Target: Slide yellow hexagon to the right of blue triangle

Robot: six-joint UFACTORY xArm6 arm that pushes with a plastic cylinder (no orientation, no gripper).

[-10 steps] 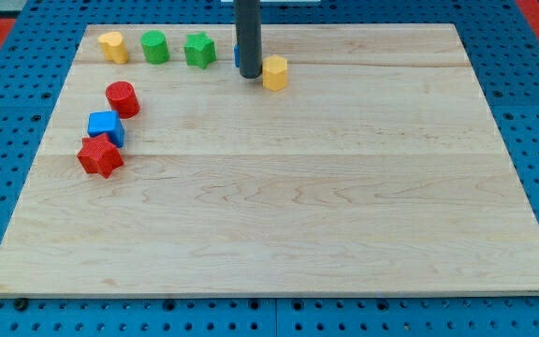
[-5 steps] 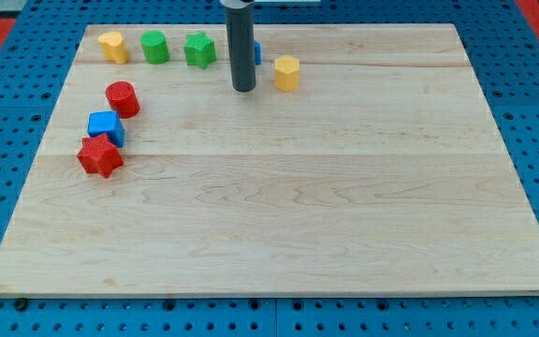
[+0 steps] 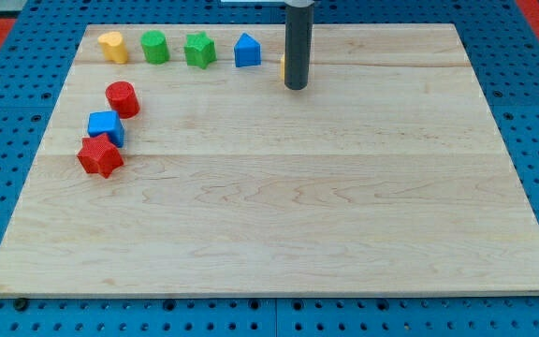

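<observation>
Camera view, one frame. Desk [image 3: 279, 206] — pale wood board on blue pegboard. Row along the view's top, left to right: yellow block [image 3: 112, 46] of rounded shape, green cylinder [image 3: 154, 46], green star [image 3: 199, 50], blue triangle [image 3: 246, 51], then yellow hexagon [image 3: 284, 65] — only a sliver shows at the rod's left edge, the rest hidden behind it. My tip [image 3: 296, 87] stands right of the blue triangle, in front of the hexagon; contact cannot be told. No fingers on this rig. At the view's left: red cylinder [image 3: 122, 98], blue cube [image 3: 106, 126], red star [image 3: 99, 156].
</observation>
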